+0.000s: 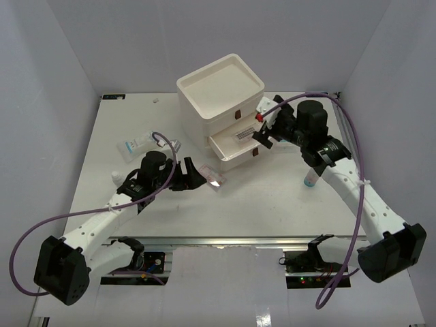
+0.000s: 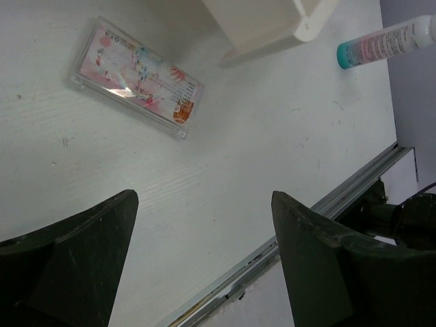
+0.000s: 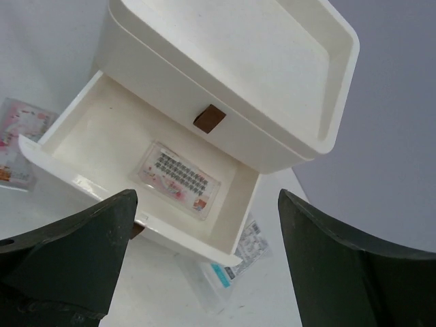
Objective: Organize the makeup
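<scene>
A flat clear case with pink inside [image 1: 213, 176] lies on the table in front of the cream two-drawer box [image 1: 221, 95]. It also shows in the left wrist view [image 2: 136, 78] and the right wrist view [image 3: 15, 139]. My left gripper [image 1: 196, 178] is open and empty, just left of this case [image 2: 203, 208]. My right gripper [image 1: 263, 127] is open and empty beside the pulled-out bottom drawer [image 1: 228, 151], in front of it in its own view [image 3: 204, 204]. A second clear case [image 3: 178, 178] lies inside that drawer [image 3: 82, 184]. A white-and-blue bottle [image 1: 311, 178] stands at the right. Clear packets [image 1: 136, 145] lie at the left. No sponges are in view.
The box's top tray [image 1: 187, 85] holds nothing. A small white item [image 1: 117, 178] lies by the left arm. The bottle [image 2: 385, 42] and the table's metal front edge [image 2: 320, 208] show in the left wrist view. Packets [image 3: 238, 262] show beyond the drawer in the right wrist view.
</scene>
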